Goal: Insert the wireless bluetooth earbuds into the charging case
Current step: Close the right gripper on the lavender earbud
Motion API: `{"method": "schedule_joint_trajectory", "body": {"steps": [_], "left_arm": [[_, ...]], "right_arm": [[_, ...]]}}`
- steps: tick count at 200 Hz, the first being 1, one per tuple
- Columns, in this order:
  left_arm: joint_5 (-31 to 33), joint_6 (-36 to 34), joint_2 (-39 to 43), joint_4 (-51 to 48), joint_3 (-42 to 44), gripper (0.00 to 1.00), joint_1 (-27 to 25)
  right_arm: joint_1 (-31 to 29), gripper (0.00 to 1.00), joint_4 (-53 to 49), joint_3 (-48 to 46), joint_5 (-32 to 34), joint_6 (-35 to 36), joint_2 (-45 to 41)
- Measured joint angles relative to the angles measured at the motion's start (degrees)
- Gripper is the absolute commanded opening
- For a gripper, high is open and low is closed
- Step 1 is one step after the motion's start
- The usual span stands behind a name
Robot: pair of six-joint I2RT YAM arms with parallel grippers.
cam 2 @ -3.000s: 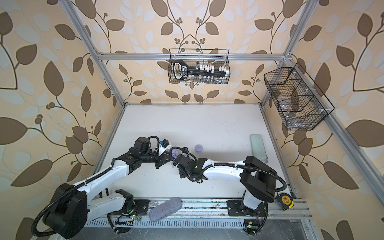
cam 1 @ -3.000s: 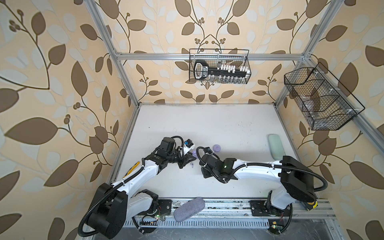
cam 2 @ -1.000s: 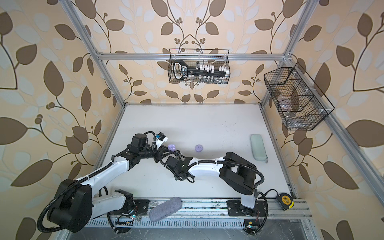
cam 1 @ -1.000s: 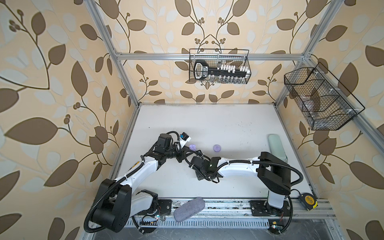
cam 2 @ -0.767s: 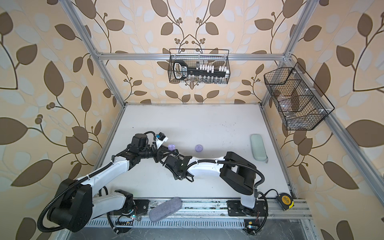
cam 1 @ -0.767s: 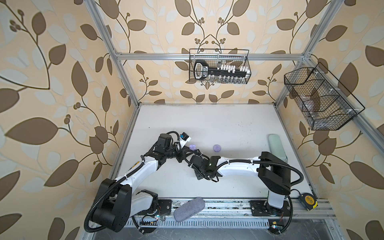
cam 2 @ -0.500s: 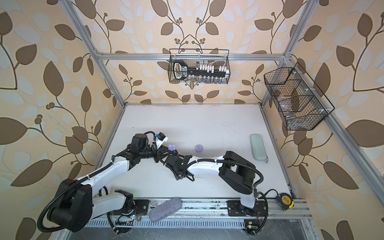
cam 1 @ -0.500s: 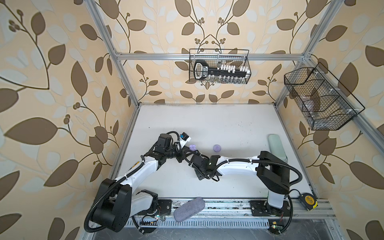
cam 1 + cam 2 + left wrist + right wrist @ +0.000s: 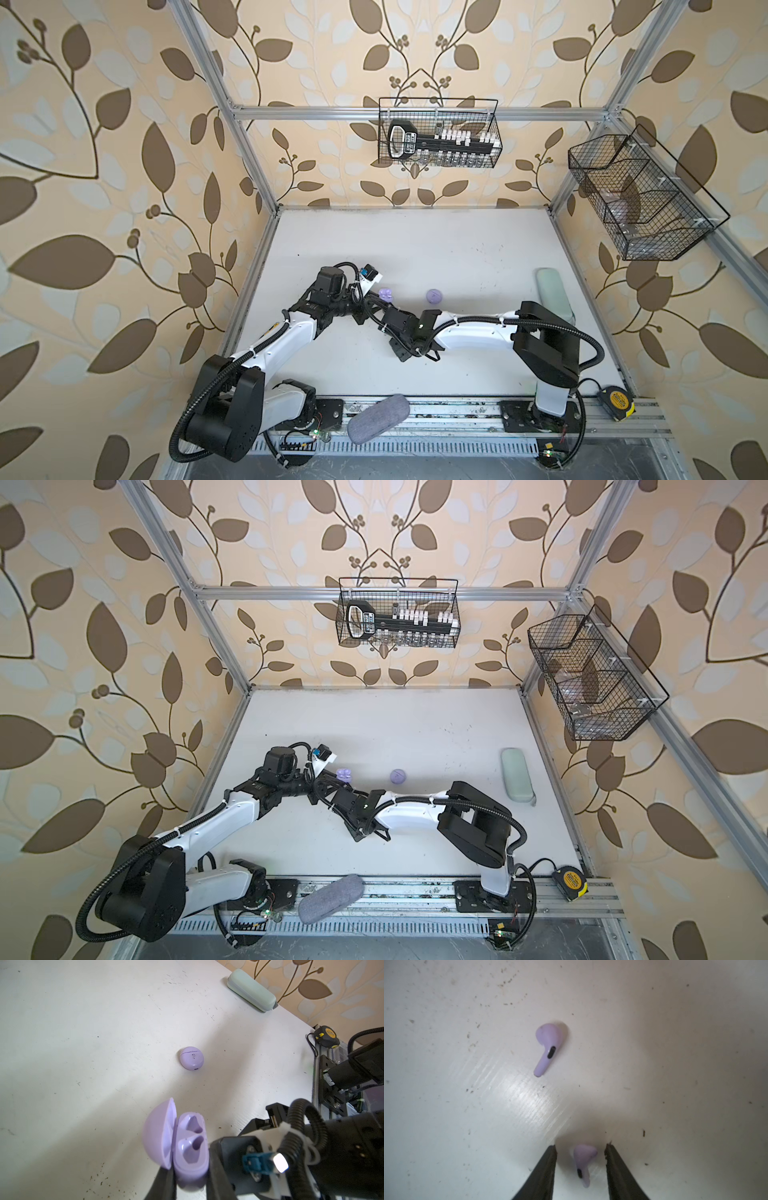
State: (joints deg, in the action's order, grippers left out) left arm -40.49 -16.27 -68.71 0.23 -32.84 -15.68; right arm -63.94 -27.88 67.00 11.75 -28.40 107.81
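Compared with three seconds ago, the right arm has swung in toward the left side of the surface (image 9: 457,249) and its elbow sits nearer the middle; over the last second, neither arm has visibly shifted. The right tool (image 9: 581,1147) stands partly open, tips down at the surface, straddling one earbud (image 9: 584,1159) with a gap on either side, so neither jaw touches it. A second earbud (image 9: 548,1047) lies flat a little beyond the tips. The left tool (image 9: 188,1167) is clamped on the base of the open charging case (image 9: 187,1142), lid up, both sockets empty; in both top views this case (image 9: 385,294) sits left of centre. A closed case (image 9: 191,1058) rests near it, apart. The pale green case (image 9: 555,295) lies by the right edge, and a grey pouch (image 9: 378,417) and a tape measure (image 9: 617,402) sit on the front rail, clear of both arms.
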Motion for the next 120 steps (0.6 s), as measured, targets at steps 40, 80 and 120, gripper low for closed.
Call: {"method": "schedule_joint_trajectory", "body": {"steps": [40,80,120], "left_arm": [[0.0,0.0,0.0,0.0,-0.2,0.02,0.0],[0.0,0.0,-0.1,0.0,-0.2,0.01,0.0],[0.0,0.0,-0.2,0.0,-0.2,0.02,0.0]], "right_arm": [[0.4,0.4,0.3,0.0,-0.5,1.7,0.0],[0.6,0.37,0.6,0.0,-1.3,3.2,0.0],[0.6,0.35,0.6,0.0,-1.6,4.0,0.0]]}}
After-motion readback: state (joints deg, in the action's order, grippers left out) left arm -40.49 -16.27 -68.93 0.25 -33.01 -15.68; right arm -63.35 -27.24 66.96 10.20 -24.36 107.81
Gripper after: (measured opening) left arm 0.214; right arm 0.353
